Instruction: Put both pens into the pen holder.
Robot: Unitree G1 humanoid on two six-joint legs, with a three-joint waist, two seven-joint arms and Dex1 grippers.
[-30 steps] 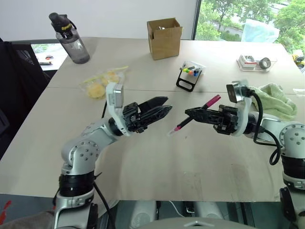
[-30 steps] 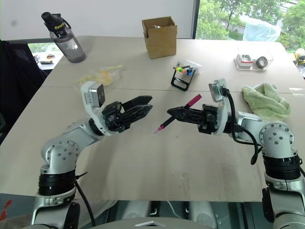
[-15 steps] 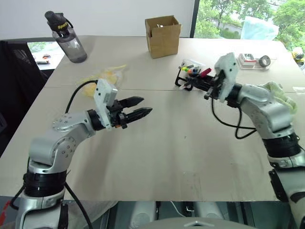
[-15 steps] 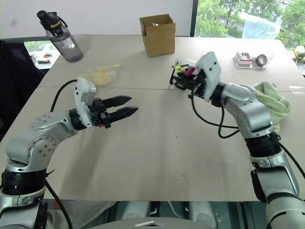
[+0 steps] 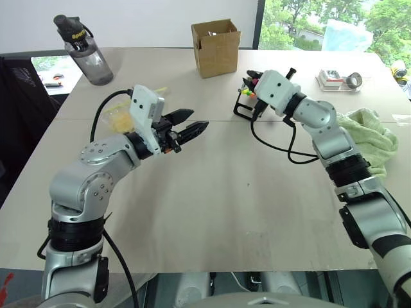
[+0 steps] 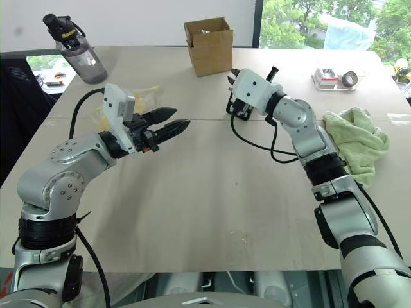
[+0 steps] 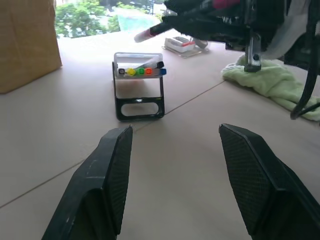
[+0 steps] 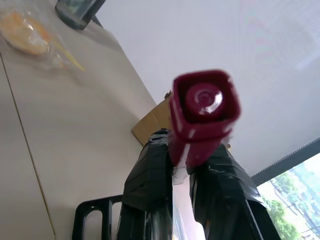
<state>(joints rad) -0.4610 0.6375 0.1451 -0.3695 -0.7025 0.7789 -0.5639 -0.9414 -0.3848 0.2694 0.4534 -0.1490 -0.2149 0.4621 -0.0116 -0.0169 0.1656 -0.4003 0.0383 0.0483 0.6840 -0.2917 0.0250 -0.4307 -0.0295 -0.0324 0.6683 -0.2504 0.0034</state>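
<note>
My right gripper (image 8: 182,165) is clamped on the pink pen (image 8: 202,117), held over the holder (image 7: 138,87) at about 1 o'clock on the table (image 5: 244,192). My left gripper (image 5: 186,126) stands half open and empty, in mid-air toward 10 o'clock.

I judge the pen light, stiff and smooth-barrelled, so it may twist or slide in a two-finger pinch. My fingers (image 8: 150,180) sit on the barrel just behind the cap end, which leaves a long free end to swing. A hold nearer the middle would steady it.

The holder is a small clear box on a tilted black stand. In it lie short markers with yellow, green, orange and blue ends, side by side, and one slim black pen angled across the top. I cannot tell whether that is the yellow pen. The holder looks light and may shift or tip if I knock it.

The cardboard box (image 5: 216,46) stands at 12 o'clock, its contents hidden.
</note>
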